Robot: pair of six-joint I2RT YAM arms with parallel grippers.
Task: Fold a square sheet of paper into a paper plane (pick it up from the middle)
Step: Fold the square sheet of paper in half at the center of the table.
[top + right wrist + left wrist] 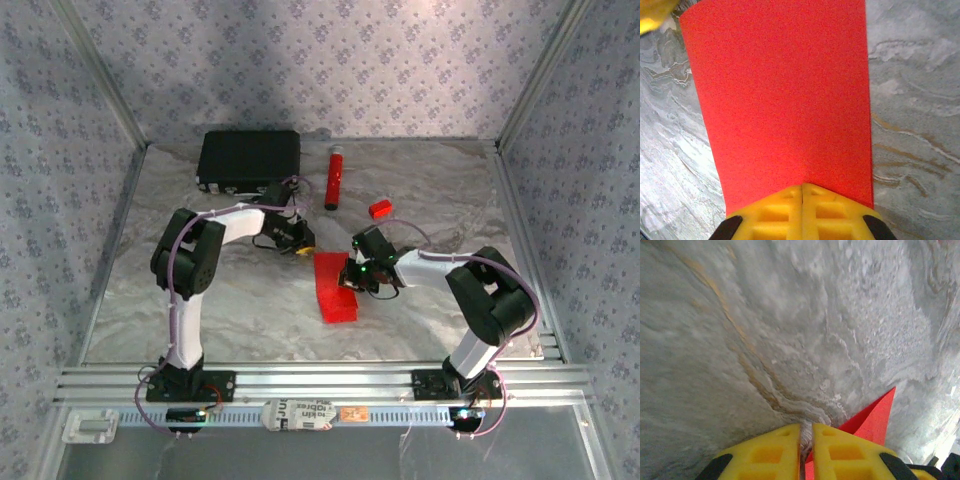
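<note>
Bright red sheet of paper (333,292), a narrow rectangle in shape, lying centrally

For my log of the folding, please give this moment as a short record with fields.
paper: red paper, a narrow rectangle, at the table middle
left gripper: slightly open, at the paper's far corner
right gripper: shut on the paper's edge
behind, apart from the paper: black case, red tube, red block
</note>
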